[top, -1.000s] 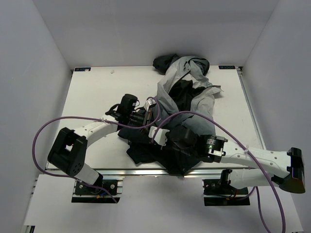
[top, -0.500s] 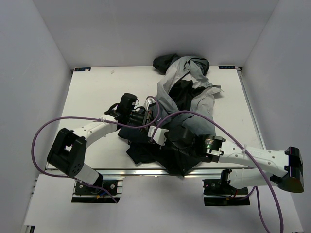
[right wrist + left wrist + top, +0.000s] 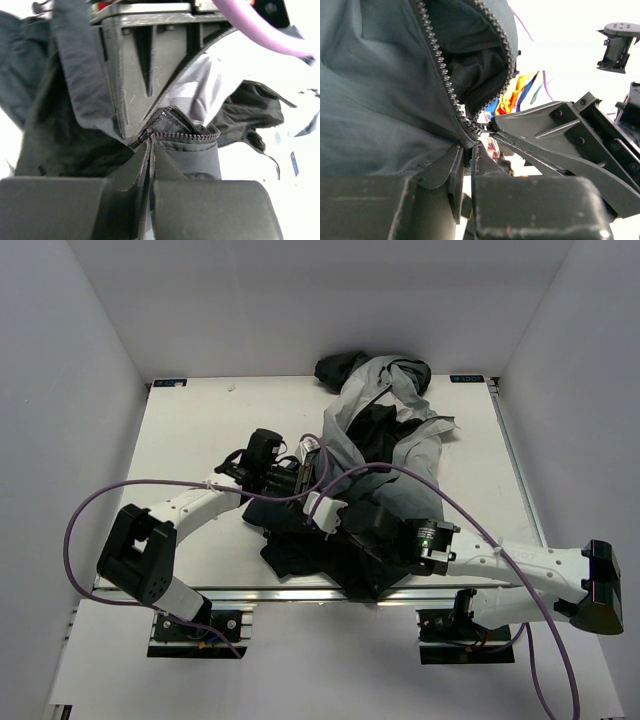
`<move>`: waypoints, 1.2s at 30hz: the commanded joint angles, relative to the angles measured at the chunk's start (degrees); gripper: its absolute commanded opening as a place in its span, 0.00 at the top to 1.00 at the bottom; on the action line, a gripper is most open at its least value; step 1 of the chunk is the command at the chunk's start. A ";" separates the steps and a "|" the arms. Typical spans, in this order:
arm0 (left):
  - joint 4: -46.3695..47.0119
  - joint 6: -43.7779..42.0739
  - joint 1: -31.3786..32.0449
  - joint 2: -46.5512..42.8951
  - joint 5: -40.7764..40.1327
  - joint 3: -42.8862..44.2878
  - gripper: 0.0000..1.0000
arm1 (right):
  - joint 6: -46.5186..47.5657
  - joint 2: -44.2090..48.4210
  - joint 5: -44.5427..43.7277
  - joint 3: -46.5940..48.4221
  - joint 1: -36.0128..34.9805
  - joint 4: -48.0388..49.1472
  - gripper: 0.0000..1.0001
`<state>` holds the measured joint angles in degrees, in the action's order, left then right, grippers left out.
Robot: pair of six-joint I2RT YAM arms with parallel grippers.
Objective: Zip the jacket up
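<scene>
I am looking at the jacket (image 3: pixel 385 430) lying crumpled on the white table (image 3: pixel 200 420). Its light grey part is lying at the far side and its dark part is lying at the near side.

On the left side of the jacket's dark part, the left gripper (image 3: pixel 470 152) is reaching in. Its two fingers (image 3: pixel 445 175) are squeezing together on the edge of the dark cloth, right at the bottom of the zipper (image 3: pixel 442 75). The zipper teeth are running up from there in two open rows, with the dark lining (image 3: pixel 470 60) showing between them.

Just to the right of that spot on the jacket, the right gripper (image 3: pixel 149 150) is meeting the left one, almost tip to tip. Its fingers are pressing tight on a fold of the jacket where the zipper is ending. I think it is pinching the zipper's end, but the view is too close for me to be sure.
</scene>
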<state>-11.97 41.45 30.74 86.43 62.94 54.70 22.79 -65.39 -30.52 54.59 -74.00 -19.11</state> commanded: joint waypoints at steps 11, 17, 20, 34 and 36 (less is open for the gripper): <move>-14.65 -11.46 0.11 -2.67 -5.62 7.42 0.74 | -3.26 -1.59 -13.27 4.11 0.34 8.40 1.00; -19.85 -17.19 0.11 -6.71 -16.77 12.19 0.42 | -8.10 -0.89 -9.21 7.11 1.83 1.72 1.00; -22.22 -19.90 0.11 -9.43 -22.31 14.20 0.20 | -10.21 -0.36 -5.17 8.07 3.06 -0.39 1.00; -2.11 -6.08 0.28 -23.59 -15.76 3.35 0.24 | -28.49 -3.26 22.52 18.01 15.46 -10.95 1.00; 3.43 -1.05 0.46 -25.43 -14.77 -0.36 0.25 | -29.72 -3.00 24.28 16.87 15.55 -9.54 1.00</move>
<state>-16.49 30.46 30.79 62.22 41.25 59.42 -2.09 -68.36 -12.05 70.08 -58.78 -30.09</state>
